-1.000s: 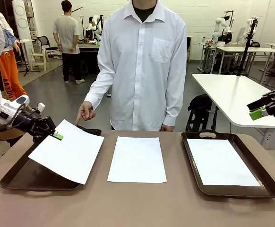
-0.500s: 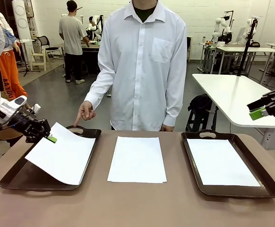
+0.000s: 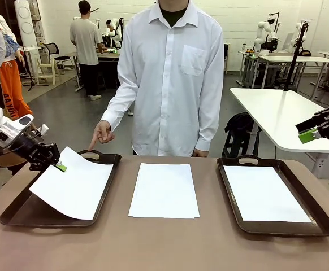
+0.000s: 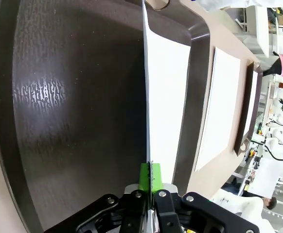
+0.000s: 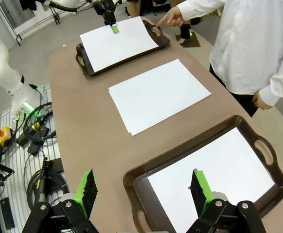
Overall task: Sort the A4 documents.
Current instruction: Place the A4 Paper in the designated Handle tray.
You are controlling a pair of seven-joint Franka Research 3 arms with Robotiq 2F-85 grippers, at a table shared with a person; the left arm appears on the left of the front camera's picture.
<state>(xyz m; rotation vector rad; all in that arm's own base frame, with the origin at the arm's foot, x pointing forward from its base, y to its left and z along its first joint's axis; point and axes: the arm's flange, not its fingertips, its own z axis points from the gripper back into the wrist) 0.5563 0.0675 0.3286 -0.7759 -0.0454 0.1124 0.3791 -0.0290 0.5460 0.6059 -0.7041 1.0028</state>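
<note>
Your left claw [image 3: 61,166] is clamping the far-left edge of one A4 sheet [image 3: 74,186], holding it tilted over the left tray [image 3: 17,213]; your right claw [image 3: 309,134] is hanging wide apart, gripping nothing

The sheet [image 3: 71,186] hides perhaps half of the left tray [image 3: 23,212].

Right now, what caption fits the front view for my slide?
Left gripper holds a white sheet tilted over the left tray as a person's hand points toward that tray; right gripper hangs open.
</note>
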